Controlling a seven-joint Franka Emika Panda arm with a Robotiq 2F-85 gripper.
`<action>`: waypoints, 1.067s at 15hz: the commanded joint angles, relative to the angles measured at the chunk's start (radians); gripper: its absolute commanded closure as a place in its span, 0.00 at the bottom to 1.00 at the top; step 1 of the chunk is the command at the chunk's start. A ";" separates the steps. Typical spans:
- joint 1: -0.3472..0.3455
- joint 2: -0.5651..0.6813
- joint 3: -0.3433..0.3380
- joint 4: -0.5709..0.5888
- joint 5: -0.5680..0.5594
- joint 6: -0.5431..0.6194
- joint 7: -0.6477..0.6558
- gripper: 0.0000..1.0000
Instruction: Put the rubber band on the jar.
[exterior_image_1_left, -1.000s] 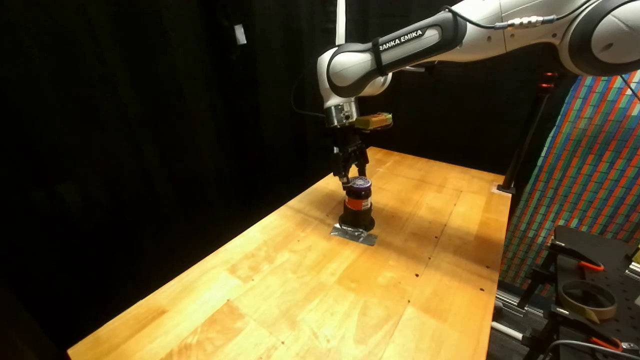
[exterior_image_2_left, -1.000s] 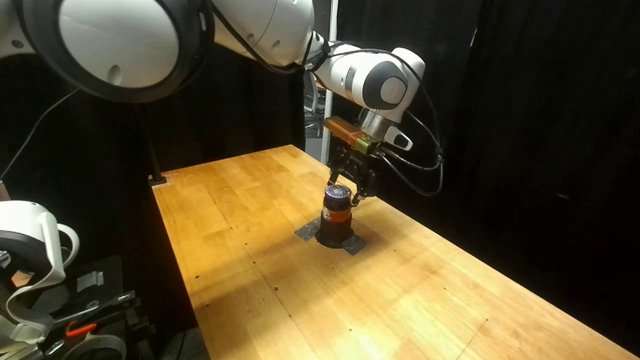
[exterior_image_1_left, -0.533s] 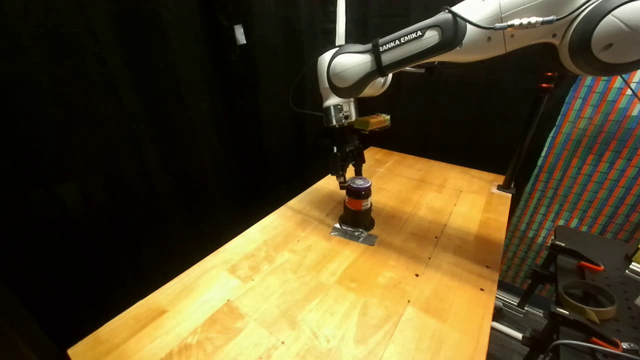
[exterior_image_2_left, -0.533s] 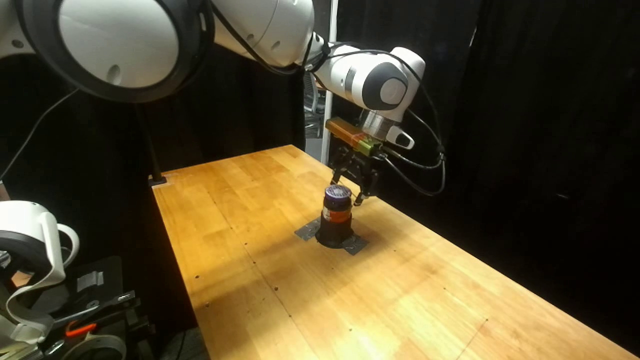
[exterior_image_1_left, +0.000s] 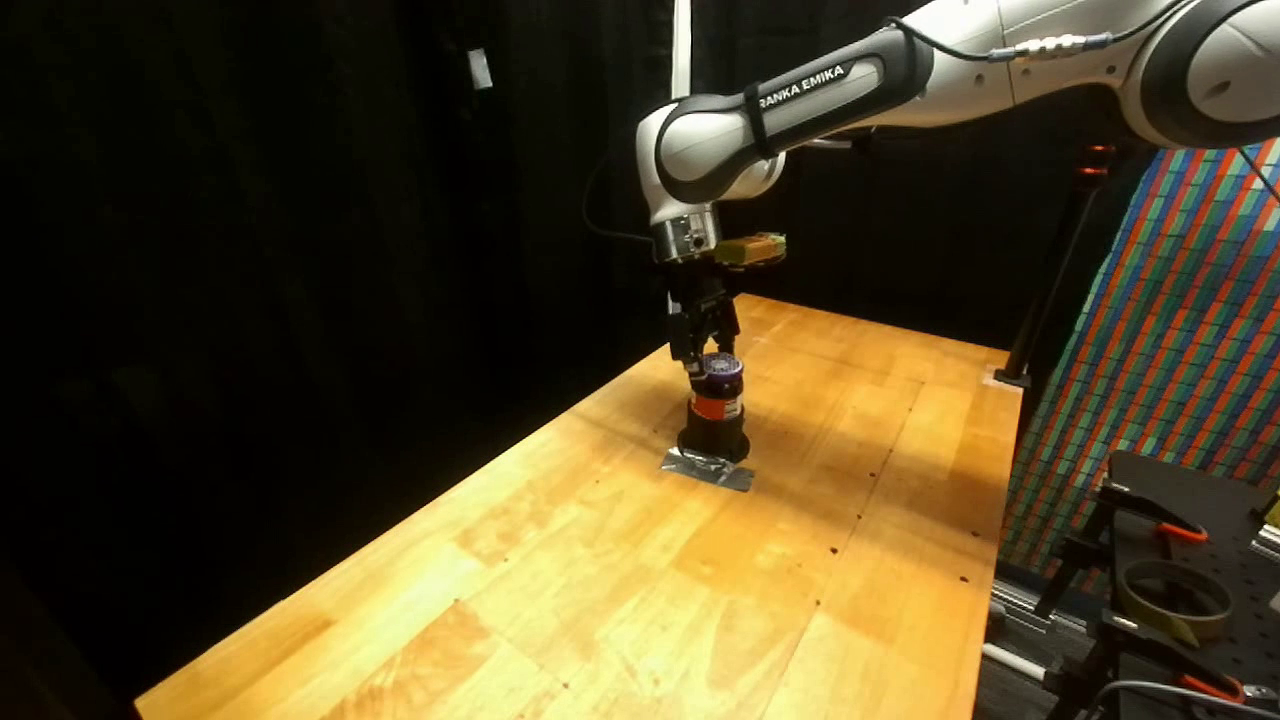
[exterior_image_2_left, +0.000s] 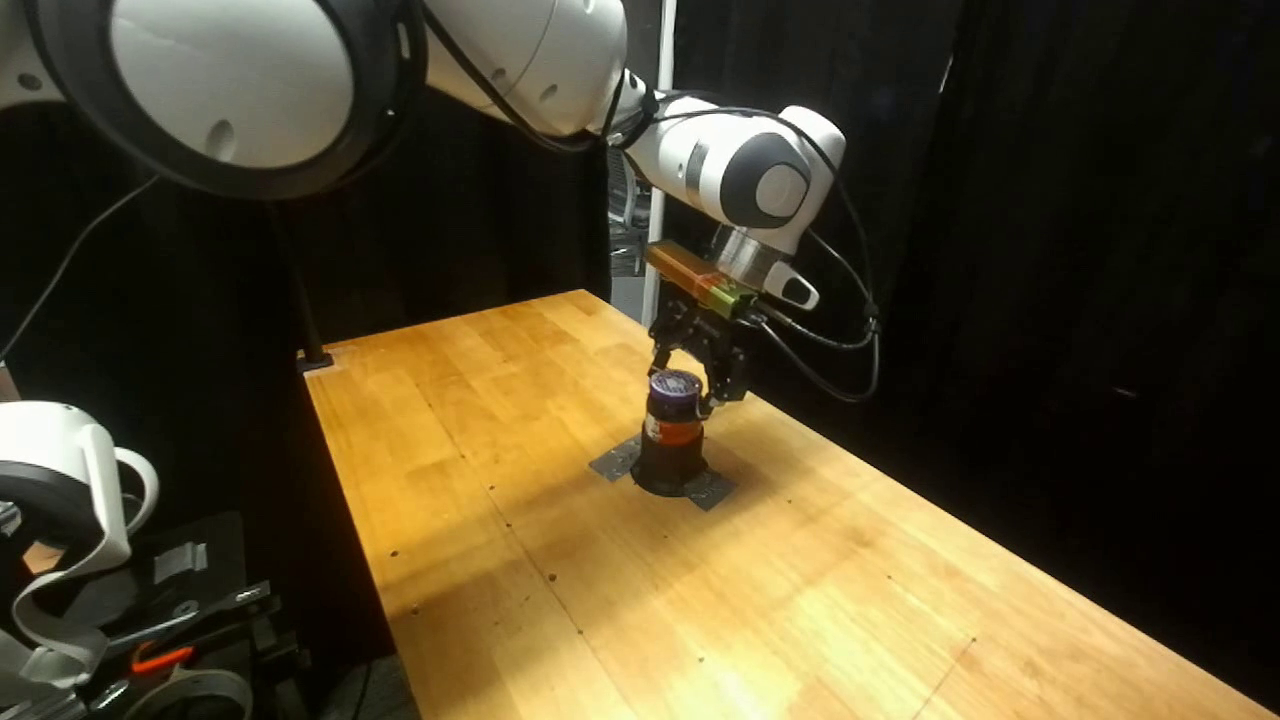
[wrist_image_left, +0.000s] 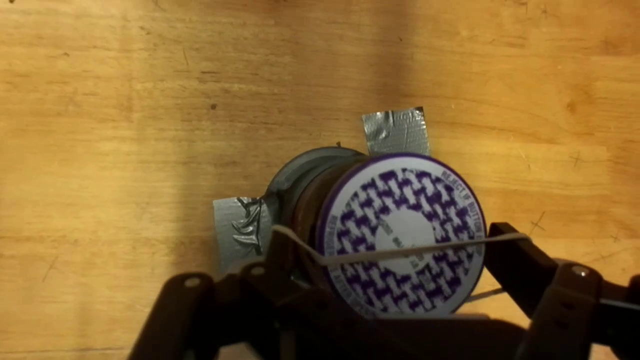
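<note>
The jar (exterior_image_1_left: 717, 405) stands upright in a black holder (exterior_image_1_left: 713, 438) on the wooden table. It has an orange-red label and a purple-and-white lid, and also shows in an exterior view (exterior_image_2_left: 673, 430). In the wrist view the jar (wrist_image_left: 405, 200) lies between my fingers. My gripper (wrist_image_left: 395, 234) is open, one finger on each side of the lid, about lid height in both exterior views (exterior_image_1_left: 712, 362) (exterior_image_2_left: 681, 390). The tan rubber band (wrist_image_left: 400, 254) is looped around both fingertips. One strand crosses over the lid; another shows at the lid's lower right. Its rest is hidden.
Grey tape strips (wrist_image_left: 398, 132) (wrist_image_left: 242, 227) fix the holder to the wooden table (exterior_image_1_left: 640, 580). A black post (exterior_image_1_left: 1035, 310) stands at the table's far corner. A side table holds a tape roll (exterior_image_1_left: 1177, 598) and clamps. Dark curtains hang behind.
My gripper first drew slightly back from the jar. It has since come lower and closer, its fingertips now beside the lid. The jar and holder have not moved.
</note>
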 joint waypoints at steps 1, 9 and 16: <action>-0.009 -0.081 0.006 -0.131 0.025 0.014 -0.006 0.00; -0.034 -0.296 0.006 -0.485 0.059 0.275 -0.021 0.00; -0.031 -0.439 0.010 -0.789 0.075 0.485 -0.046 0.26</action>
